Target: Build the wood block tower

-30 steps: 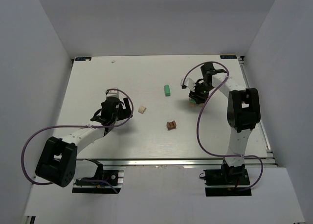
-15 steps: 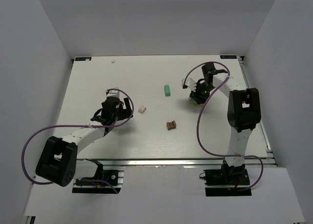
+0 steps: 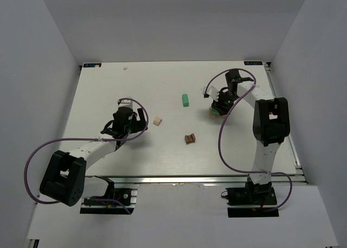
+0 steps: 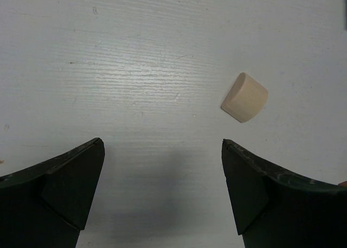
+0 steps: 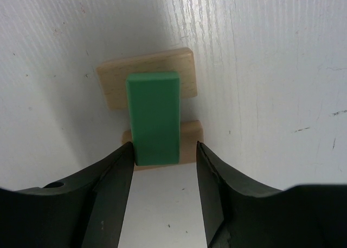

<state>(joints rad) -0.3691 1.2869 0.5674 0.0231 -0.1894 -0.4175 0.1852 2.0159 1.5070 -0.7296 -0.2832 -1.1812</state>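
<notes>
At the desk's (image 3: 103, 91) left, the left tool (image 4: 162, 145) hangs wide open near a loose pale tan block (image 4: 244, 97). At far right, the right tool (image 5: 165, 146), slightly parted, flanks the mint green block (image 5: 153, 117) bridging two tan blocks (image 5: 187, 77); it is best withdrawn straight, brushing neither side.

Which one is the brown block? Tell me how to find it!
Look at the white table, near its middle. The brown block lies alone, closer to the front edge than the loose green block and the pale block. It is the only dark one.
</notes>
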